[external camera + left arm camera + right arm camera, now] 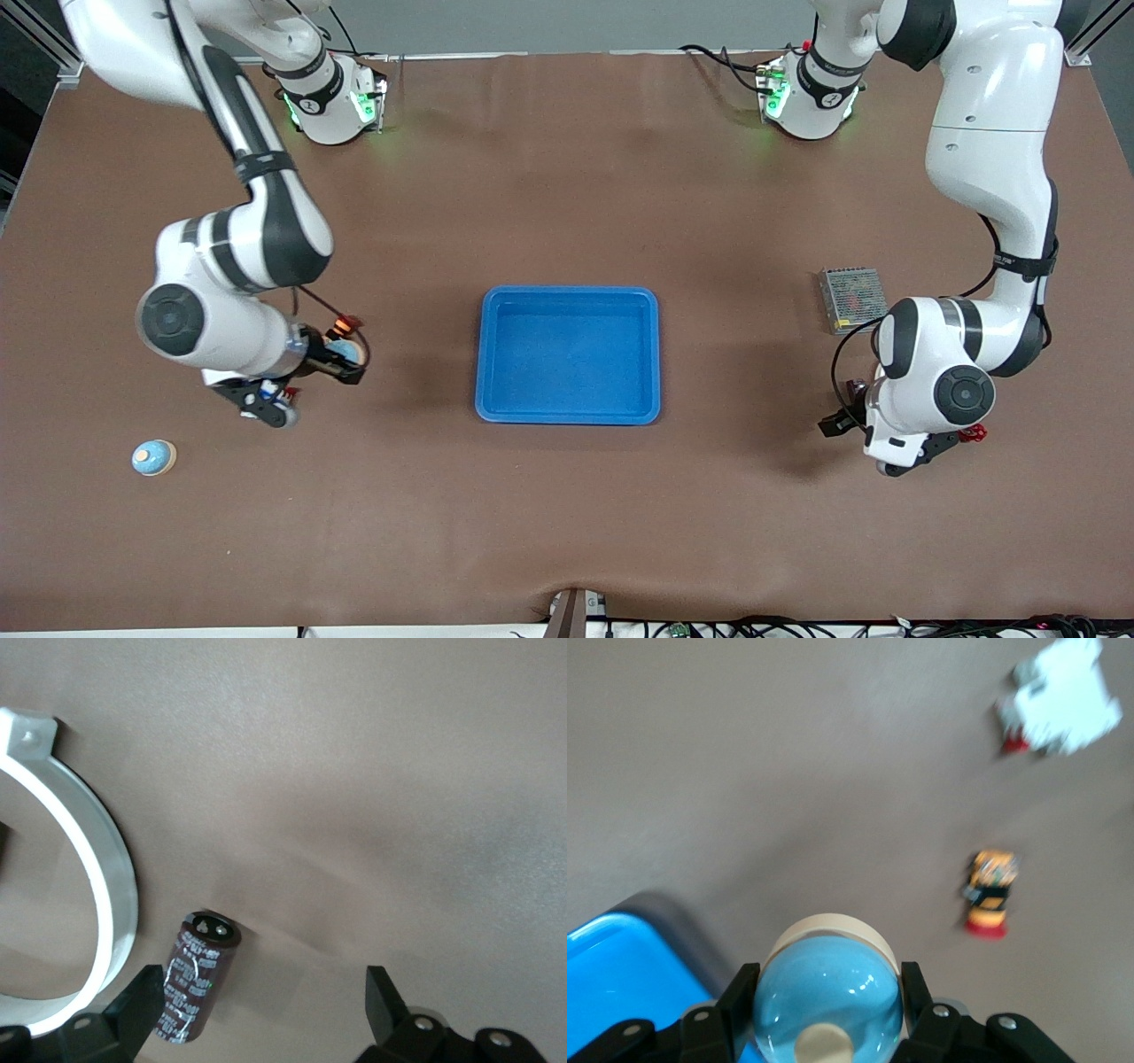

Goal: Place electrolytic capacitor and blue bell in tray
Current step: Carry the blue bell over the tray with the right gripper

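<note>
The blue bell (828,992), a glossy light-blue dome on a pale wooden base, sits in my right gripper (828,979), which is shut on it. In the front view that gripper (341,354) hangs over the table beside the tray (567,412), toward the right arm's end. The tray is bright blue and holds nothing. The electrolytic capacitor (197,977), a dark brown cylinder with white print, lies on the table between the open fingers of my left gripper (261,992), close to one finger (133,1001). My left gripper (855,399) is low over the table toward the left arm's end.
A second blue dome on a wooden base (153,457) lies near the right arm's end. A small orange part (344,326) lies by the right gripper. A metal mesh box (852,299), a white ring clamp (106,895) and a red part (974,433) lie near the left gripper.
</note>
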### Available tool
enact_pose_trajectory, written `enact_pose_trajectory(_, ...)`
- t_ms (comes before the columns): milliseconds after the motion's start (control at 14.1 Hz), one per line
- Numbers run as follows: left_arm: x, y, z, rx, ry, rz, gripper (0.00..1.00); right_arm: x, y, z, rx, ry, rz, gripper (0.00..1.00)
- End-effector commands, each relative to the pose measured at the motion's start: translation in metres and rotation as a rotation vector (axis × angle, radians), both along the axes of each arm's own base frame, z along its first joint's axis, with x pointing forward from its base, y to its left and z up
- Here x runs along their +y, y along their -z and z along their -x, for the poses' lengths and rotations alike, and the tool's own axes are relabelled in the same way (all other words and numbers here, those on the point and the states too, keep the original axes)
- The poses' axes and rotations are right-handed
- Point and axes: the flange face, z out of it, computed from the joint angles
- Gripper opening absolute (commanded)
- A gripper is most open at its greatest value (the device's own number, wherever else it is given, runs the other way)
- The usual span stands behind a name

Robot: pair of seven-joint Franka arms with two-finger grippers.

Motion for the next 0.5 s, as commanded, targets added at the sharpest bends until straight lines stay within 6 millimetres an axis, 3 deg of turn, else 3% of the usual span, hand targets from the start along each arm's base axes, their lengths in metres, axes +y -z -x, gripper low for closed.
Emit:
enact_pose_trajectory(0, 0.003, -0.005, 0.004, 0.019, 0.010, -0.016, 1.00, 0.041, -0.010, 0.016, -0.007, 0.085, 0.006, 0.00)
enact_pose_trajectory(213, 0.003, 0.006, 0.008, 0.038, 0.009, -0.021, 1.00, 0.086, -0.005, 0.032, -0.027, 0.149, 0.012, 0.00)
enact_pose_trajectory(427, 0.007, 0.020, 0.019, 0.073, 0.031, -0.055, 1.00, 0.109, 0.014, 0.046, -0.055, 0.187, 0.005, 0.00)
